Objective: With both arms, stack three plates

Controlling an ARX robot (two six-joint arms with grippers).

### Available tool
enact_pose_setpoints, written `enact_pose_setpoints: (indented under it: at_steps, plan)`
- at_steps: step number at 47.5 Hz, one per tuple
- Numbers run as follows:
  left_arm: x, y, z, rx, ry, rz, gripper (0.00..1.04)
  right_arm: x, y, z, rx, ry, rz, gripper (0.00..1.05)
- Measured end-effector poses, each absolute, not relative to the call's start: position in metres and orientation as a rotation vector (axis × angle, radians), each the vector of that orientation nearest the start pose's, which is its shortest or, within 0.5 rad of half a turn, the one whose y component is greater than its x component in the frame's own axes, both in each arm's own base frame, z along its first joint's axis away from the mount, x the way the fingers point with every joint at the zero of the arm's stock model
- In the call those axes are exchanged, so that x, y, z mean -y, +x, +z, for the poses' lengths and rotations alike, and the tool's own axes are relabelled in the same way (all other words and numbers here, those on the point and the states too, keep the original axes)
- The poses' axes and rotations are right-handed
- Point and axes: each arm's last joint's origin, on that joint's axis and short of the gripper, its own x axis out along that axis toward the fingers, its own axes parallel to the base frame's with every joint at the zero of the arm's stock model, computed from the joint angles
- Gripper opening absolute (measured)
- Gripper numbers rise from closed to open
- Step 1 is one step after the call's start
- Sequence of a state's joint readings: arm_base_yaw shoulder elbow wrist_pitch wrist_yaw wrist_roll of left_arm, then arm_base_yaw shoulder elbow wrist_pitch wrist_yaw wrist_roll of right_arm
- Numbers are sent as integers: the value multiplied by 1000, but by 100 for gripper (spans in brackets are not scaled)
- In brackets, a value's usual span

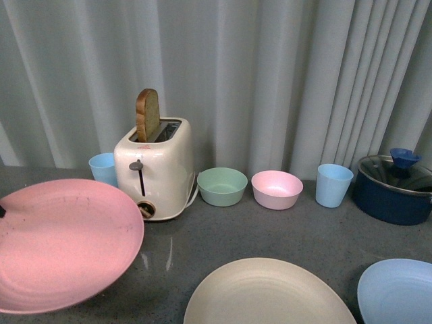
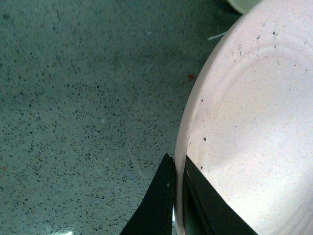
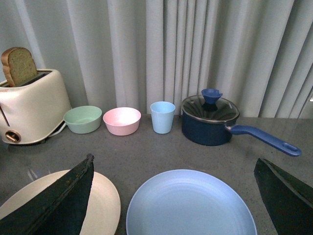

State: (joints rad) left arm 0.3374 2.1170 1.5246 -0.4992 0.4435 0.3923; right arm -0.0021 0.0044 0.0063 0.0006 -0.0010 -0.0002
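The pink plate (image 1: 61,243) hangs tilted above the grey counter at the front left. My left gripper (image 2: 177,169) is shut on the pink plate's rim (image 2: 182,147), one black finger on each side. The cream-beige plate (image 1: 266,293) lies flat at the front middle, and the light blue plate (image 1: 398,290) lies at the front right. In the right wrist view my right gripper (image 3: 173,169) stands open above the light blue plate (image 3: 190,205), with the cream-beige plate (image 3: 105,205) beside one finger.
Along the curtain stand a cream toaster (image 1: 154,165) with a bread slice, a blue cup (image 1: 102,167) behind it, a green bowl (image 1: 222,185), a pink bowl (image 1: 277,189), another blue cup (image 1: 333,185) and a dark blue lidded pot (image 1: 395,189) whose handle (image 3: 266,138) points sideways.
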Motion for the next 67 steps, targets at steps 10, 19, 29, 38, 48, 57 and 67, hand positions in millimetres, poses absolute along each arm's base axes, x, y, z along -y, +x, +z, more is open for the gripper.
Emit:
enact_pose_setpoints:
  at_steps: [10, 19, 29, 38, 48, 57, 67]
  plan:
    - [-115, 406, 192, -890, -51, -360, 3, 0, 98, 165, 2, 0, -1, 97]
    - [-73, 388, 199, -882, -23, -459, 3, 0, 98, 165, 2, 0, -1, 97]
    - [-14, 365, 188, -908, 32, -593, 3, 0, 98, 165, 2, 0, -1, 97]
    - [41, 349, 179, -921, 84, -689, 3, 0, 98, 165, 2, 0, -1, 97]
    - [103, 341, 162, -951, 116, -767, 3, 0, 98, 165, 2, 0, -1, 97]
    - [134, 359, 146, -1006, 127, -747, 3, 0, 98, 165, 2, 0, -1, 97]
    - [149, 379, 148, -1004, 134, -734, 3, 0, 98, 165, 2, 0, -1, 97]
